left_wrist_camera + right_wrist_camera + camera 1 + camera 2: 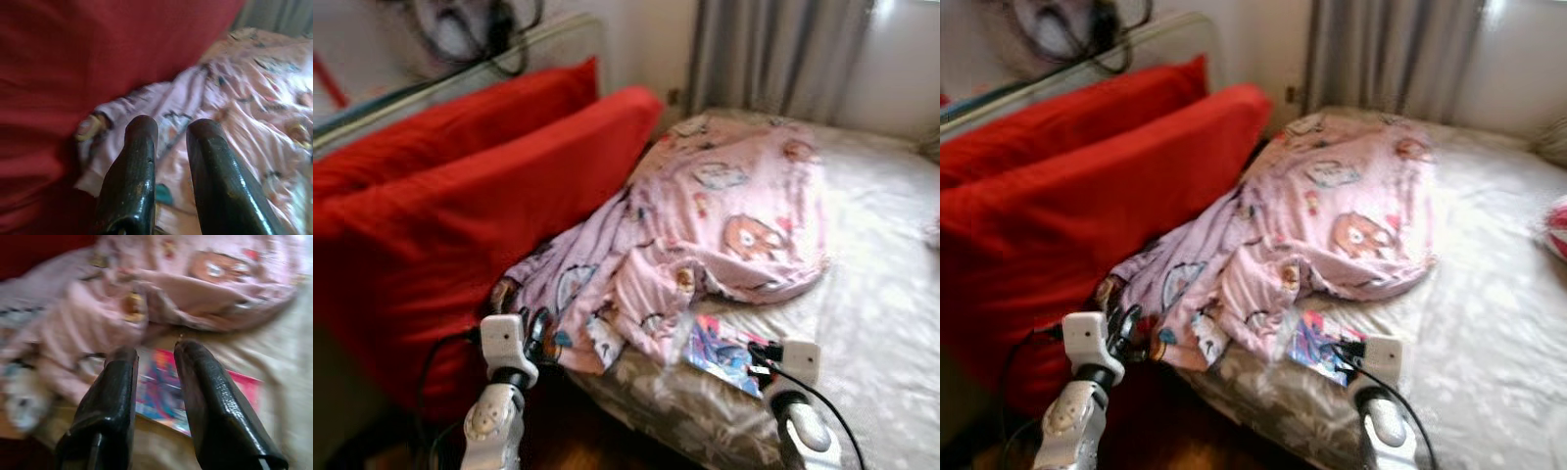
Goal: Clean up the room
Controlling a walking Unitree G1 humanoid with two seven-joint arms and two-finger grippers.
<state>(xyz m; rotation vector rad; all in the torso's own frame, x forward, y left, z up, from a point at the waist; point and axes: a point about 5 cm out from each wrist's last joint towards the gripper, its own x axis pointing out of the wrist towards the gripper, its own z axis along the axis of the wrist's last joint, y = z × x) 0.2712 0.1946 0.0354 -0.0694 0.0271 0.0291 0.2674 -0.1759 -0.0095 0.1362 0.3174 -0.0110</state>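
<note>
Bedroom w/ grey curtains [773, 54]; bed [881, 284] is flanked by red pillows [480, 186]. Pink cartoon blanket [705, 225] is bunched across bed's near edge. Colourful book [724, 354] lies beside it, just ahead of right pincer [155, 357], released. Left pincer [171, 134], also released, is held near blanket's corner

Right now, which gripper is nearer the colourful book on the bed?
Right. The right gripper hangs just over the book, fingers open; the left gripper sits at the pink blanket's near corner, beside the red cushion.
</note>
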